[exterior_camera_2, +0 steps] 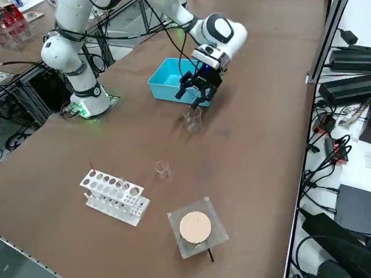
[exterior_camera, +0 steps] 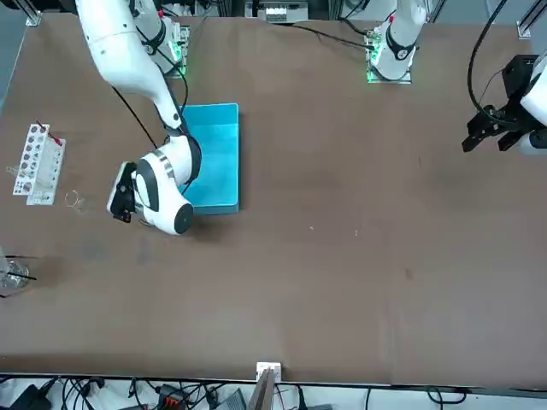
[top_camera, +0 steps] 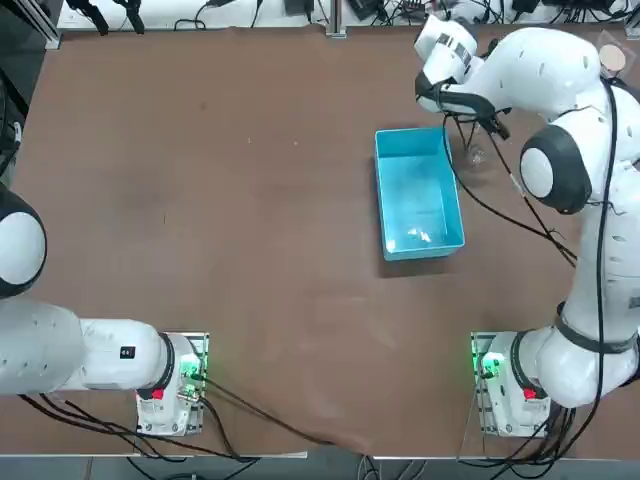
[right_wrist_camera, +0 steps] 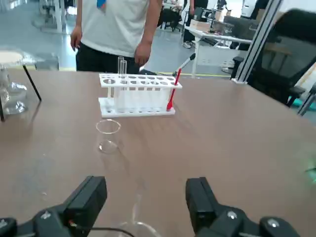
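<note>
Glass beaker [exterior_camera_2: 192,119] stands just below my claw [right_wrist_camera: 145,186], which is spread wide; a blue bin [top_camera: 415,185] sits close beside it.

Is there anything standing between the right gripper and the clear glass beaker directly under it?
Nothing visible does. The right gripper hangs open just above the clear glass beaker, with only air between them. The blue plastic bin stands to one side, and the smaller glass beaker and white test tube rack are farther away.
</note>
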You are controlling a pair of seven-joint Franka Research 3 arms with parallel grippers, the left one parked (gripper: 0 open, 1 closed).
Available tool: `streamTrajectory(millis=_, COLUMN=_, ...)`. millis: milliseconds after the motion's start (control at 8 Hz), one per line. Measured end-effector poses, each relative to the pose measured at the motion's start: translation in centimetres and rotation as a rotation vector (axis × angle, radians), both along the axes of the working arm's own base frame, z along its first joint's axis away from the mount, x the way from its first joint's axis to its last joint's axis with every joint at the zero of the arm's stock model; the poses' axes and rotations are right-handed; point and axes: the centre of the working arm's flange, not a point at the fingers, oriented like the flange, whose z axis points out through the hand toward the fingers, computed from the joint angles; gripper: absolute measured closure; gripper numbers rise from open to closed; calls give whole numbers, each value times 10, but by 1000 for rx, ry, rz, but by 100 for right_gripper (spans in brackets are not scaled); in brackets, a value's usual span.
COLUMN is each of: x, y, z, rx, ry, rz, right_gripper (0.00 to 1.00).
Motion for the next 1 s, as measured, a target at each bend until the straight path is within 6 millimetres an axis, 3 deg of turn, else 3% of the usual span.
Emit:
streamTrajectory(millis=625, x=-10, y=-3, z=112, rx=375, ry=386, rz=205, right_gripper=2)
streamTrajectory(millis=1000, x=-13, y=-26, z=144, rx=558, ry=493, rz=274, right_gripper=1)
